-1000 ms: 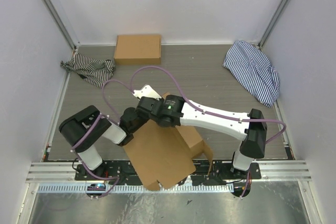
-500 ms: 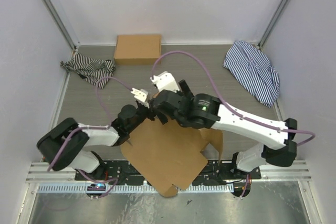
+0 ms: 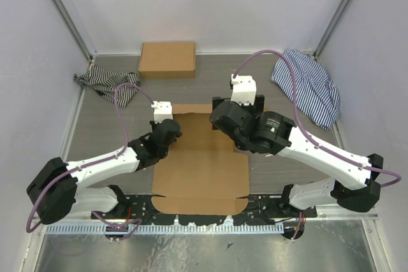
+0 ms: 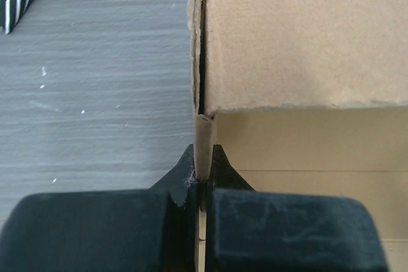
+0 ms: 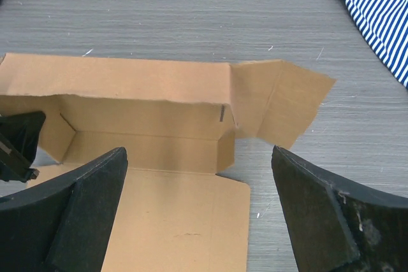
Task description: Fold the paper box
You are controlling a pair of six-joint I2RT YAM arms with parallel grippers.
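Note:
The paper box (image 3: 203, 173) lies as a brown cardboard sheet in the middle of the table, its far wall folded up. My left gripper (image 3: 169, 127) is at the box's far left corner. In the left wrist view it (image 4: 204, 171) is shut on the thin upright edge of a side flap of the paper box (image 4: 306, 42). My right gripper (image 3: 233, 119) hovers over the far right part of the sheet. In the right wrist view it (image 5: 201, 211) is wide open above the paper box (image 5: 172, 221), holding nothing. A side flap (image 5: 287, 103) splays out flat to the right.
A second, closed brown box (image 3: 167, 59) stands at the back wall. A black-and-white striped cloth (image 3: 108, 85) lies at the back left, a blue striped cloth (image 3: 307, 86) at the back right. White walls close in three sides; a metal rail (image 3: 204, 203) runs along the front.
The box was held tilted near the front edge and now lies flat farther back. The right gripper opened, let go and moved back and right. The left arm moved left, still gripping.

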